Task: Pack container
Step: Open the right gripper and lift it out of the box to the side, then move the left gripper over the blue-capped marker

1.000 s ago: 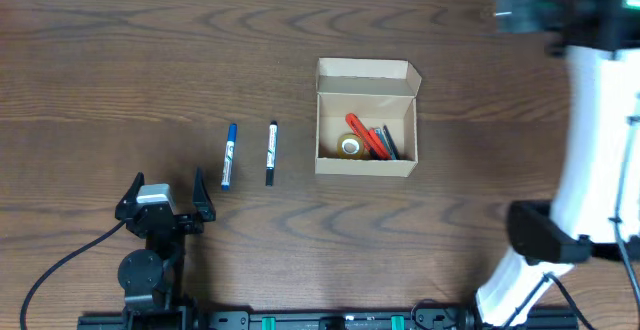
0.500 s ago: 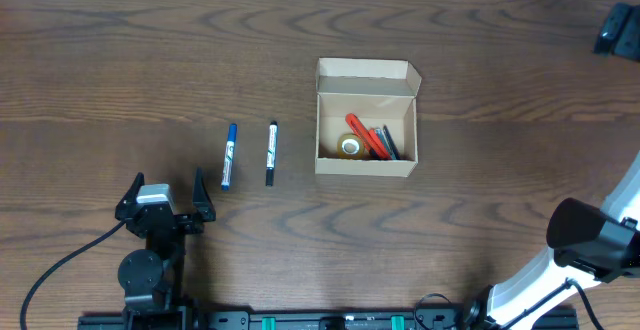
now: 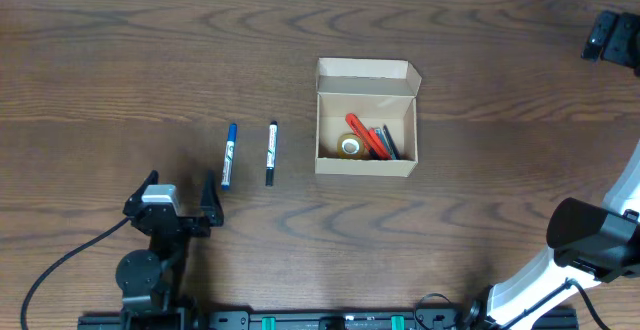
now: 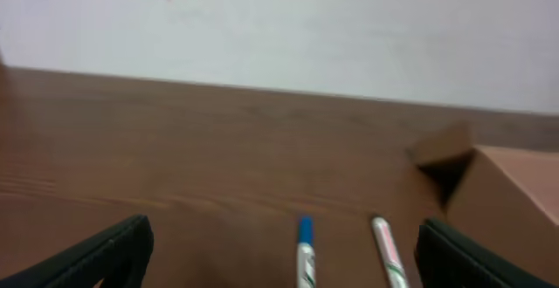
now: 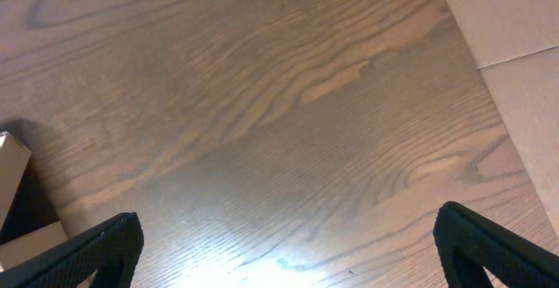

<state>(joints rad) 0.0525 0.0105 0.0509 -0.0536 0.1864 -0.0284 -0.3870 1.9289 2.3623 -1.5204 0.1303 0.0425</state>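
The dark wood-grain table (image 3: 120,60) carries the open cardboard container (image 3: 366,166) near centre. At its nine o'clock lie a black-capped marker (image 3: 271,153), then a blue-capped marker (image 3: 228,156), parallel and apart.

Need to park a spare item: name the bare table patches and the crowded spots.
Bare wood lies left of the blue marker, across the far strip beyond the container, and right of it toward the right gripper. Crowded: between blue marker and black marker, left gripper just in front.
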